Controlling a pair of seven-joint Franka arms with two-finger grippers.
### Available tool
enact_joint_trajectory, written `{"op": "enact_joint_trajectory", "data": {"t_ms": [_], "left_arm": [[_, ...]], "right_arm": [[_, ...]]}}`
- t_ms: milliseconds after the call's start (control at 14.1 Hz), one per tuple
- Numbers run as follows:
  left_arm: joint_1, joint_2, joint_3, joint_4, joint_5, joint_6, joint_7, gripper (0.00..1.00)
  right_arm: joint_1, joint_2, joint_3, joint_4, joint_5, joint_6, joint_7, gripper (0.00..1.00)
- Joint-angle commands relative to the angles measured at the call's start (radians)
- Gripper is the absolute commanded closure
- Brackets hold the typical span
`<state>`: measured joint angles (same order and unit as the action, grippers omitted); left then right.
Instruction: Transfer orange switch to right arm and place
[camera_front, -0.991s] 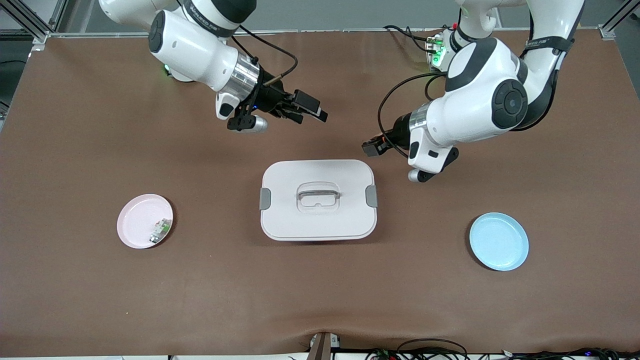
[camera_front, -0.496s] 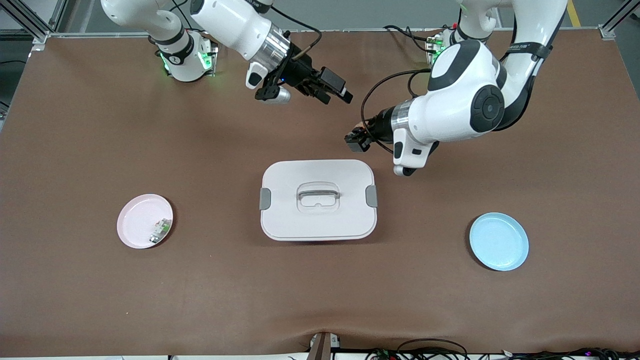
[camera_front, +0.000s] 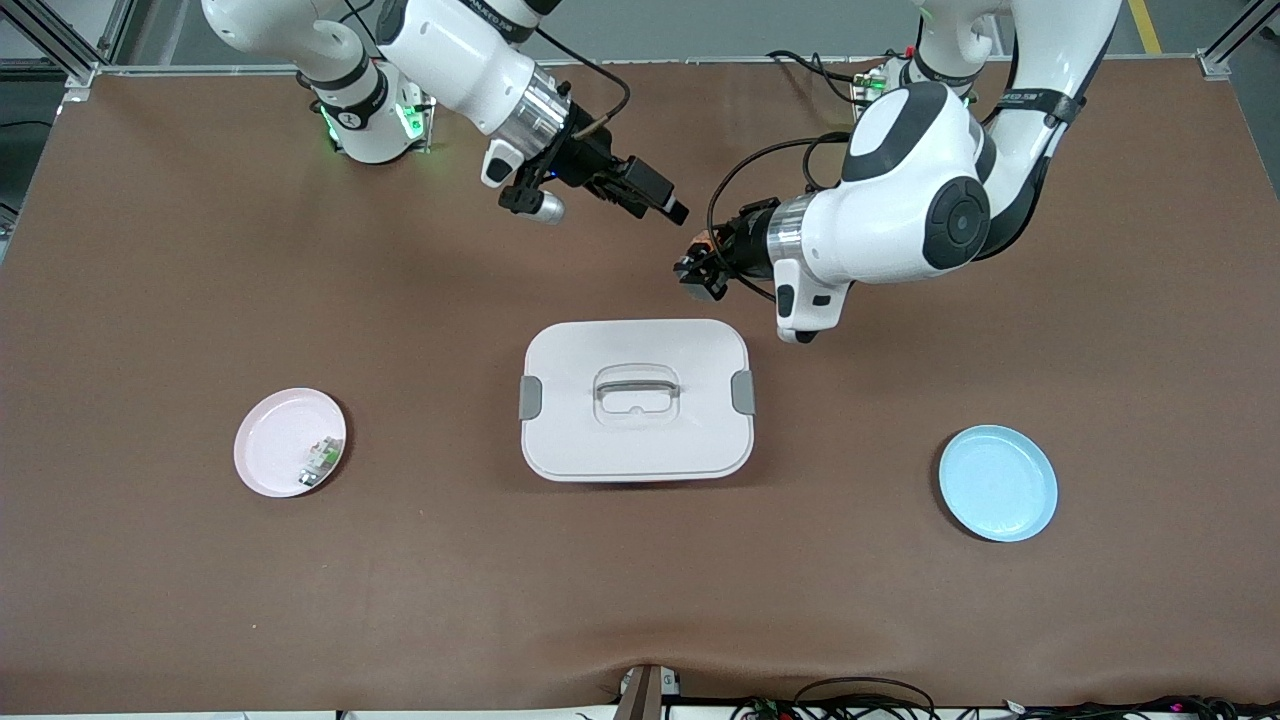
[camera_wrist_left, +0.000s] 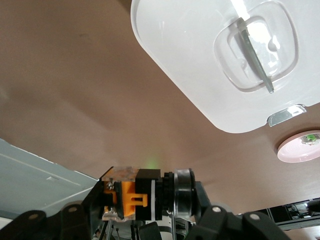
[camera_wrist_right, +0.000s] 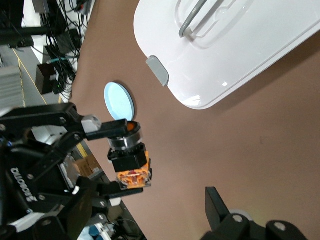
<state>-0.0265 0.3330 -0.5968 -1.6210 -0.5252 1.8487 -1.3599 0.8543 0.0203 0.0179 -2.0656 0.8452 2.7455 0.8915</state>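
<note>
- left gripper (camera_front: 697, 272) is hanging in the air over the bare brown table (camera_front: 150, 300), between the robot bases and the white lidded box (camera_front: 636, 398); jaws are clamped on the orange switch (camera_front: 702, 243).
- orange switch is sitting up in that grip, off the table; in the left wrist view the switch (camera_wrist_left: 135, 199) is showing a black body, orange clip and a silver ring at one end, pinched between the dark fingers (camera_wrist_left: 220, 225).
- right wrist view is catching the same switch (camera_wrist_right: 129, 156) held by the left gripper (camera_wrist_right: 117, 131), orange cap at one end, orange terminals at the other.
- right gripper (camera_front: 662, 202) is hovering over the table just beside the left gripper, toward the right arm's end, and apart from the switch; its jaws are standing wide with nothing in them.
- right gripper's finger (camera_wrist_right: 216, 205) is just peeking into its own wrist view, pointing toward the switch.
- white lidded box is sitting mid-table with its lid on, grey latches at both ends, handle on top.
- pink plate (camera_front: 272, 450) is lying toward the right arm's end, carrying a small white-and-green part (camera_front: 319, 459) near its rim.
- blue plate (camera_front: 997, 483) is lying toward the left arm's end, nearer the front camera than the box.
</note>
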Motion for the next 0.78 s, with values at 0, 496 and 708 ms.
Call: {"op": "enact_joint_trajectory", "data": {"t_ms": [0, 496, 708], "left_arm": [[-0.013, 0.015, -0.004, 0.004, -0.021, 0.007, -0.071, 1.00], [-0.058, 0.044, -0.003, 0.056, -0.019, 0.007, -0.234, 1.00], [-0.061, 0.046, -0.003, 0.061, -0.019, 0.006, -0.260, 1.00]], "right_arm": [[-0.001, -0.026, 0.005, -0.027, 0.018, 0.016, 0.043, 0.00], [0.000, -0.010, 0.005, -0.022, 0.018, 0.016, 0.084, 0.00], [0.002, 0.004, 0.005, -0.022, 0.018, 0.013, 0.081, 0.00]]}}
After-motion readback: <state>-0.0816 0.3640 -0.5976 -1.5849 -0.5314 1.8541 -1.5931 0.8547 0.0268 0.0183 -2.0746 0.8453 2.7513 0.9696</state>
